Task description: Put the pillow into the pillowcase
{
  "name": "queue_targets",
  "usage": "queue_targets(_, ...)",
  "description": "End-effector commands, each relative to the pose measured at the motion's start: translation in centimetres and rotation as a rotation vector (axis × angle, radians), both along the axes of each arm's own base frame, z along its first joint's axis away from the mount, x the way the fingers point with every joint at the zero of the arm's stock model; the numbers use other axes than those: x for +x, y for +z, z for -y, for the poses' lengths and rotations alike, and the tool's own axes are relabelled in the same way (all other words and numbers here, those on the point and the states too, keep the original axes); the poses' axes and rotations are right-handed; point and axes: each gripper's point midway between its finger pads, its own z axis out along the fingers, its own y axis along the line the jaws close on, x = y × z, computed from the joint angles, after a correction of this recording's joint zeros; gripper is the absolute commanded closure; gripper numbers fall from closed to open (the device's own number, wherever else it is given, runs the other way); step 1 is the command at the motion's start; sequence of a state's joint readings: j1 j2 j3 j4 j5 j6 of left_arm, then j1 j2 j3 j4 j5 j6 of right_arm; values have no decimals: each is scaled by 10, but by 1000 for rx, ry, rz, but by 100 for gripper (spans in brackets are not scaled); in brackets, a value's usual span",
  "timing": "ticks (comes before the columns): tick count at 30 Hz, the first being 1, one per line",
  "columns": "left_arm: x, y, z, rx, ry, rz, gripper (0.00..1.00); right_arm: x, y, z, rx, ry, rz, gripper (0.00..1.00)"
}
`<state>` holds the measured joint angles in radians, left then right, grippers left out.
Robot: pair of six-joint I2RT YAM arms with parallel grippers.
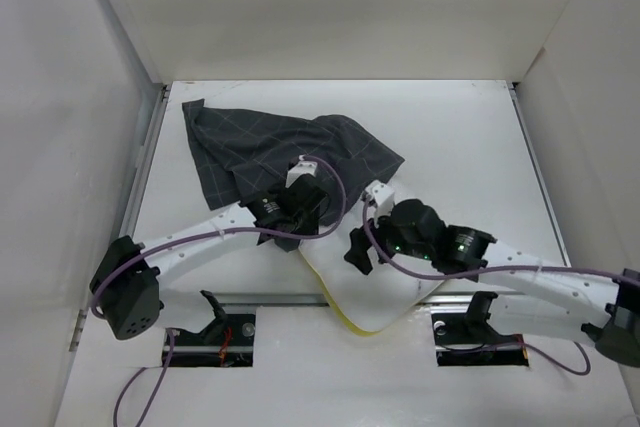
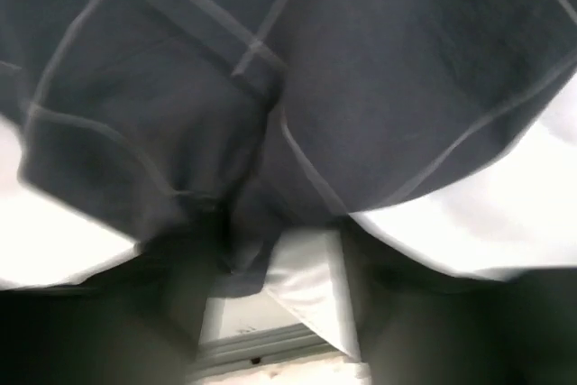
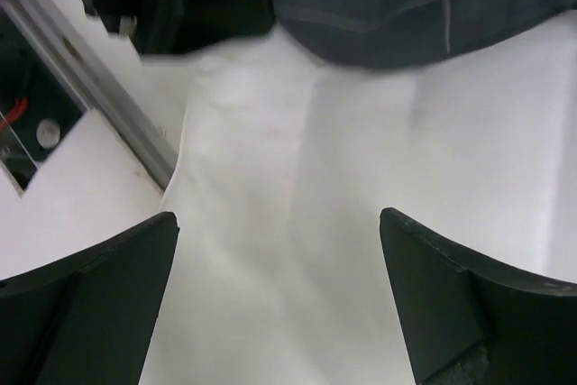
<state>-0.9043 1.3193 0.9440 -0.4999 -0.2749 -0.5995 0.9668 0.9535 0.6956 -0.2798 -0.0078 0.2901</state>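
Note:
The dark grey checked pillowcase [image 1: 262,145] lies crumpled at the back left of the table. Its near edge covers the far end of the white pillow [image 1: 370,292], which has a yellow band along its near rim. My left gripper [image 1: 300,202] is at that edge. In the left wrist view the pillowcase [image 2: 270,60] hangs down between its blurred dark fingers beside a white fold [image 2: 311,281], and any grip is unclear. My right gripper [image 1: 360,247] hovers open above the bare pillow [image 3: 288,178], just short of the pillowcase [image 3: 406,6], with nothing between its fingers.
A metal rail [image 1: 260,299] runs along the near edge of the table, with two cut-outs holding cables [image 1: 210,339] below it. White walls enclose the table on three sides. The pillow's near corner overhangs the rail.

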Motion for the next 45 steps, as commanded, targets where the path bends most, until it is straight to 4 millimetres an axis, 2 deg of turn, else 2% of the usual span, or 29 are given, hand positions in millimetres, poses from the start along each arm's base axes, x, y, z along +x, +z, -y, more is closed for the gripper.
queue_targets(1,-1,5,-21,22,119,29,62,-8,-19,-7,-117,12,-2,2)
queue_targets(2,0,9,-19,7,130,31,68,-11,-20,-15,-118,34,0,2)
queue_targets(3,0,11,-21,4,147,37,73,-17,-33,-22,-159,59,-21,2)
queue_targets(6,2,14,-27,9,180,59,87,-27,-32,-49,-184,91,35,2)
queue_targets(7,3,12,-30,24,187,65,91,-26,-46,-53,-237,97,33,2)
queue_targets(9,3,12,-31,24,187,65,100,-18,-50,-64,-235,80,47,2)
queue_targets(10,2,9,-34,53,183,62,100,-15,-63,-65,-264,53,33,2)
queue_targets(11,1,5,-36,70,182,51,100,-10,-68,-65,-273,24,39,8)
queue_targets(12,-1,5,-34,70,173,52,100,-1,-70,-62,-286,-29,61,23)
queue_targets(13,-1,5,-34,70,173,52,100,6,-71,-63,-277,-77,69,55)
queue_targets(14,-3,10,-28,48,155,53,100,12,-69,-65,-250,-142,62,98)
queue_targets(15,-6,15,-26,34,144,62,100,23,-63,-62,-244,-198,105,100)
queue_targets(18,-12,34,-15,-44,104,68,100,41,-32,-68,-157,-308,167,100)
queue_targets(20,-21,52,-5,-113,35,85,100,58,13,-66,-52,-407,246,100)
queue_targets(24,-33,85,5,-253,-40,103,100,76,82,-52,107,-536,381,100)
queue_targets(27,-46,107,18,-366,-135,104,100,86,117,-54,232,-601,443,100)
queue_targets(29,-53,126,23,-427,-202,133,100,94,120,-55,241,-624,472,100)
queue_targets(30,-56,126,24,-430,-225,125,100,96,133,-60,305,-634,490,100)
queue_targets(32,-60,139,27,-456,-243,125,100,103,131,-63,332,-659,501,100)
queue_targets(33,-62,131,26,-432,-246,96,100,108,131,-64,349,-673,504,100)
queue_targets(34,-66,135,29,-450,-266,85,100,113,136,-64,387,-691,509,100)
queue_targets(37,-76,140,35,-485,-315,51,100,133,124,-72,374,-717,509,100)
queue_targets(38,-81,145,39,-503,-346,44,100,140,113,-78,347,-701,506,100)
queue_targets(39,-82,161,36,-536,-353,75,100,144,105,-81,344,-698,493,100)
queue_targets(40,-84,162,31,-525,-345,73,100,151,98,-83,339,-680,485,100)
queue_targets(42,-78,165,22,-504,-304,108,100,150,91,-94,333,-641,471,100)
queue_targets(43,-77,159,16,-475,-285,103,100,145,89,-105,338,-571,458,100)
queue_targets(44,-74,162,13,-470,-261,113,89,141,84,-106,321,-534,447,100)
queue_targets(45,-68,159,12,-450,-238,126,67,135,87,-107,324,-501,440,90)
